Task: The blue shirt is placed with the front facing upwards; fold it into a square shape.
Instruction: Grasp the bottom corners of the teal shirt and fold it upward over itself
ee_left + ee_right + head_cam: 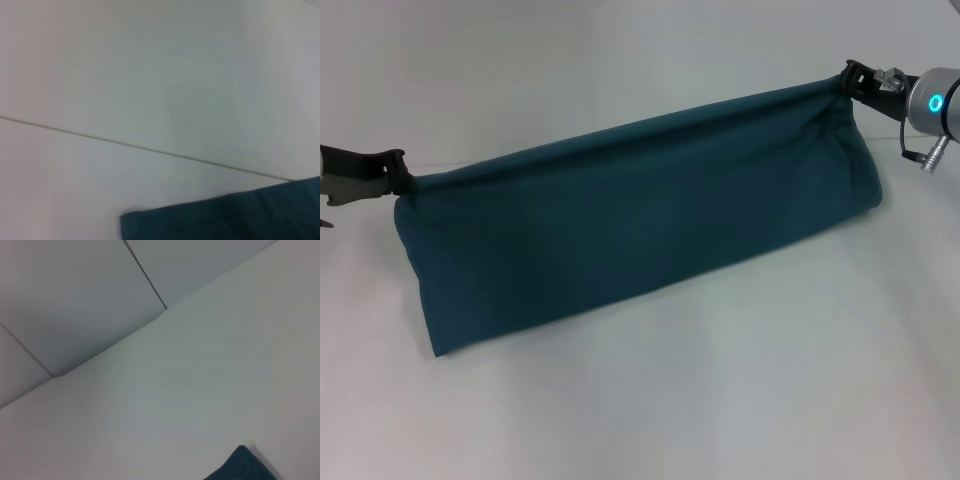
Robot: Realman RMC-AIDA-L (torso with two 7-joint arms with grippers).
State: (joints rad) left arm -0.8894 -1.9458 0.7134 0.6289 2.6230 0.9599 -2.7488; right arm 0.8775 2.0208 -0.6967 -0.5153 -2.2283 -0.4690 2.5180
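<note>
The blue shirt (640, 225) hangs as a long dark teal band stretched between my two grippers, its lower edge resting on the white table (720, 400). No lettering or collar shows. My left gripper (398, 170) is shut on the shirt's left end at the head view's left edge. My right gripper (847, 80) is shut on the right end at the upper right, held higher and farther back. A strip of the shirt (240, 220) shows in the left wrist view. A small corner of the shirt (242, 467) shows in the right wrist view.
The white table runs all around the shirt, with a thin seam line (140, 147) crossing it. Wall panels with dark joints (145, 275) stand behind the table's far edge.
</note>
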